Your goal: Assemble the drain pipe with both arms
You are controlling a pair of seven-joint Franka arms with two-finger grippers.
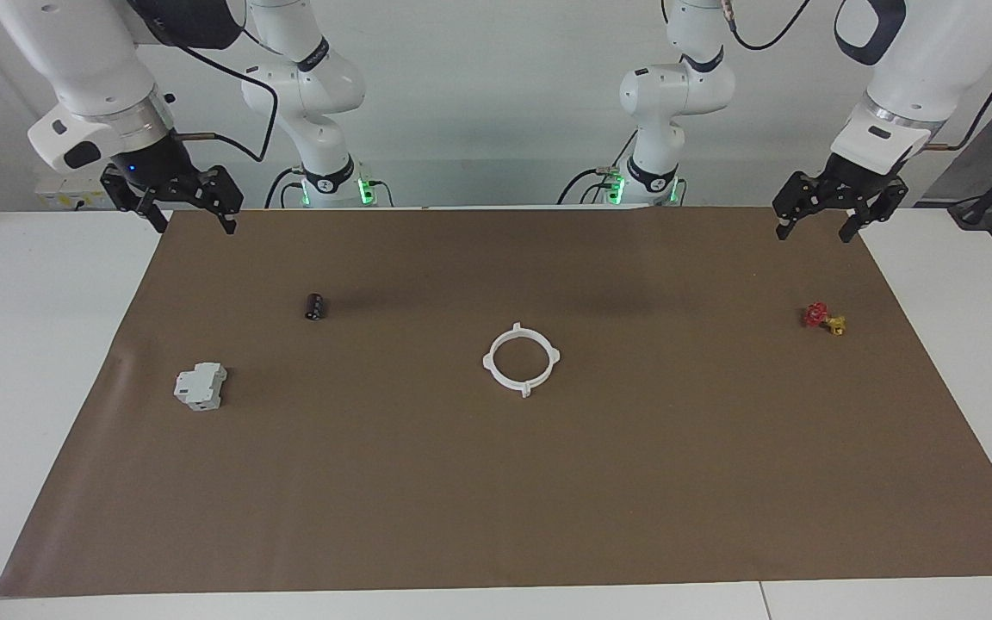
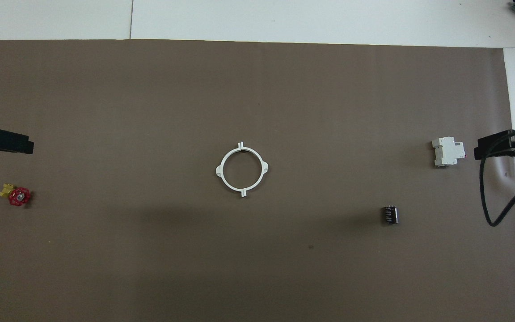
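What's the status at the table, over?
Left gripper and right gripper both open, raised at the mat's sides. One white ring lies mid-mat, untouched. Nothing near it.

White tabbed ring flat on brown mat

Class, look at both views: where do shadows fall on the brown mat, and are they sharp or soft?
Facing view: soft dark smudges on the mat, beside the black cylinder and nearer the robots than the white ring. Overhead view: a broad, blurred-edged dark band nearer the robots than the ring; no glare shows in either view.
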